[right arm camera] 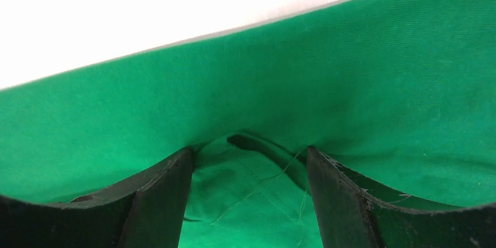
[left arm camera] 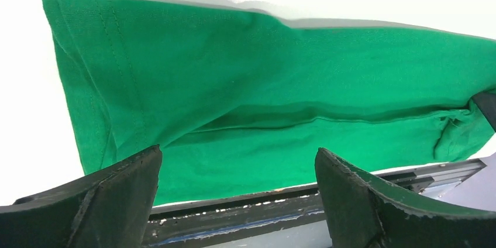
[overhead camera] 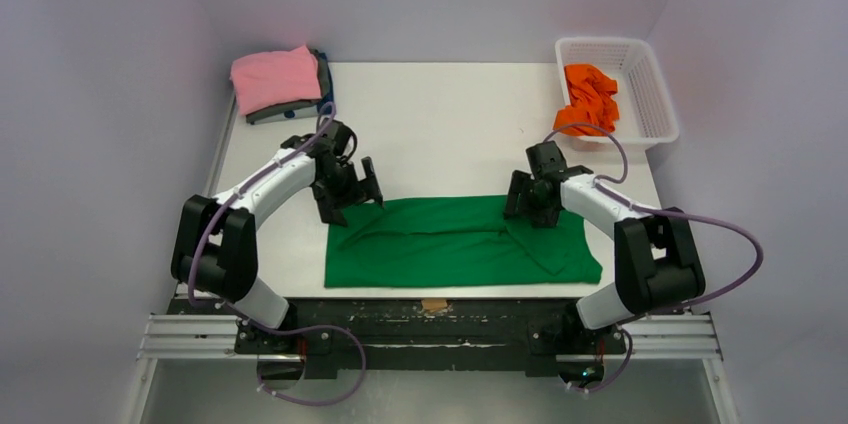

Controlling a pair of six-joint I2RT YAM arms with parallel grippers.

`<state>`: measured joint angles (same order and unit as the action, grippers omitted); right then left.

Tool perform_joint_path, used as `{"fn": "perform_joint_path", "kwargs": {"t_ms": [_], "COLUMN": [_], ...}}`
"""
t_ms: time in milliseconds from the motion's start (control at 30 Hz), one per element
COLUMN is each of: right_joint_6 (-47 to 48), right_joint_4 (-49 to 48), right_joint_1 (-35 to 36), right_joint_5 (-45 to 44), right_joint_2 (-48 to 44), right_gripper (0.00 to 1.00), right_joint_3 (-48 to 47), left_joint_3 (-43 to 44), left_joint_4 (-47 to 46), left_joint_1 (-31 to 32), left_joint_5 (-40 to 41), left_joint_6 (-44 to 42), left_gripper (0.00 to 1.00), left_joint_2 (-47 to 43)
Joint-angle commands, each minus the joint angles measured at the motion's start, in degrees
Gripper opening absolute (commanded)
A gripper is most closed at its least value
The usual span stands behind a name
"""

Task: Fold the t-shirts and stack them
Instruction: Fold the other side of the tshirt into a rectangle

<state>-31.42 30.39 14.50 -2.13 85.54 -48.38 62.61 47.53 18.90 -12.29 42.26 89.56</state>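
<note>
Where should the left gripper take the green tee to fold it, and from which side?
Likely the far left corner of the green t-shirt, from above on the far side. It lies flat with that edge bordered by bare table, while its near edge runs along the table's front. The left gripper hovers open there.

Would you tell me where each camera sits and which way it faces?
Top external: above, behind the bases, looking down at the table; both arms show.
Left wrist: on the left arm, facing the green t-shirt; the open left fingers show.
Right wrist: close over that shirt; the parted right fingers show.
All three share the green t-shirt.
</note>
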Motion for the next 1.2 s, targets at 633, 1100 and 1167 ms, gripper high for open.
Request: {"fn": "perform_joint_path", "kwargs": {"t_ms": [633, 1100, 1167], "right_joint_6": [-4.4, -9.6, -9.2], "right_joint_4": [1.7, 16.5, 17.6], "right_joint_1": [11.2, 26.2, 24.9], "right_joint_5": [13.7, 9.3, 4.7], "right_joint_2": [-13.6, -26.5, -24.6], "right_gripper": [0.72, 0.81, 0.82], "right_joint_3": [11.4, 0.0, -1.4], "left_joint_3": [6.0, 5.5, 5.6], "left_joint_4": [1.4, 3.0, 2.8], "left_joint_1": [0.3, 0.3, 0.3], "left_joint_5": [2.1, 3.9, 3.4], "left_joint_6": [-1.5, -1.3, -1.3], "left_gripper": [1.0, 1.0, 1.0], "left_joint_2": [3.9, 1.3, 1.0]}}
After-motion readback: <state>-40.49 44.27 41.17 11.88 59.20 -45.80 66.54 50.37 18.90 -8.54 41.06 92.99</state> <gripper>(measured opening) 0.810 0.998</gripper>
